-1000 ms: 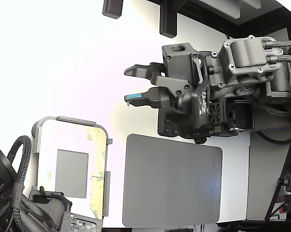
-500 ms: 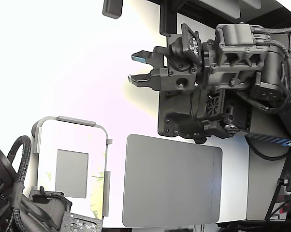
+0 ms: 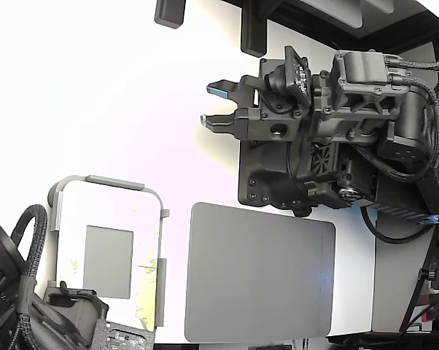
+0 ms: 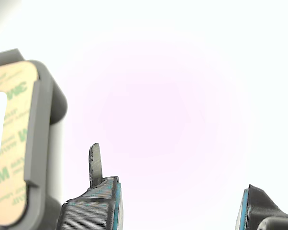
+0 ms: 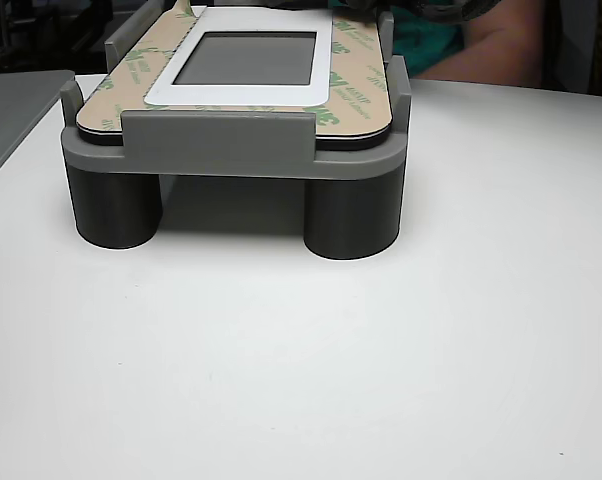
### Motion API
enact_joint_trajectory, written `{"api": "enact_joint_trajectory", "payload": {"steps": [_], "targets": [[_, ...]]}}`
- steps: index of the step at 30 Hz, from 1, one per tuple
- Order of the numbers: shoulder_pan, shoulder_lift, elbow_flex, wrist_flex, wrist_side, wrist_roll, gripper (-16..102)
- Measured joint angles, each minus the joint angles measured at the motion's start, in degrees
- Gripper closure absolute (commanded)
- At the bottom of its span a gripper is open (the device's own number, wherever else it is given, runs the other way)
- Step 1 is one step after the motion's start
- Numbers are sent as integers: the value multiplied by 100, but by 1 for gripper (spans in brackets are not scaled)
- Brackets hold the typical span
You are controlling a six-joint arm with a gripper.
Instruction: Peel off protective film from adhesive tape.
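Glossy tan protective film [image 5: 353, 105], faint green print

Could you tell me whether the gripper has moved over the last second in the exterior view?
Yes. The gripper, open, has rolled over and risen toward the view's top, away from the large grey mat, which has stayed put.

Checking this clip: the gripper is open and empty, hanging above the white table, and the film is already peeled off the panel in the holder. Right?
Not quite. The protective film is still stuck along the panel's edges in the grey holder, as the other view shows. The rest holds: in the exterior view the gripper is open and empty, above the white table.
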Motion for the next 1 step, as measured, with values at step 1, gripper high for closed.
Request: {"api": "enact_joint_trajectory", "payload": {"steps": [1], "targets": [[0, 0, 0, 0, 0, 0, -14]]}}
